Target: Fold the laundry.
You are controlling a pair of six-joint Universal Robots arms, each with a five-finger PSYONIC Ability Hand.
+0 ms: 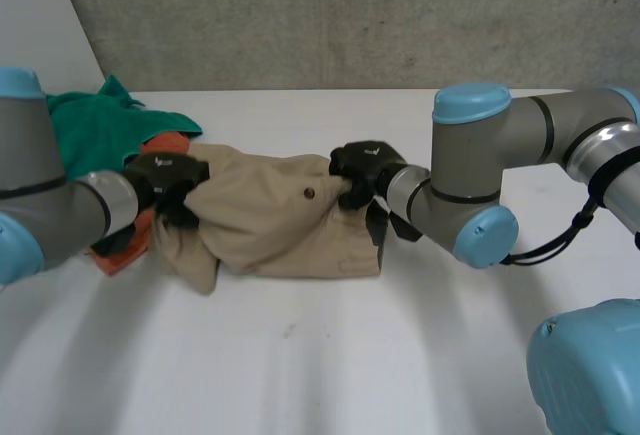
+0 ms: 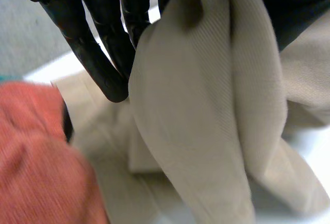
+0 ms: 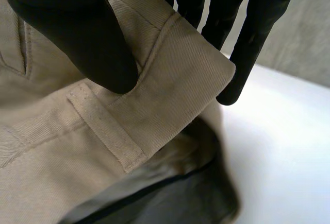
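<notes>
Since the trousers (image 1: 270,220) are soft and limp, your left hand (image 1: 168,179) and right hand (image 1: 360,167) rightly clamp opposite ends.

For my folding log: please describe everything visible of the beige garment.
The beige garment looks like twill, with a waistband, a belt loop and a dark button. It lies crumpled on the white table. The left hand pinches a bunched fold at one end; the right hand pinches the waistband at the other. An orange cloth lies beside its left-hand end.
</notes>
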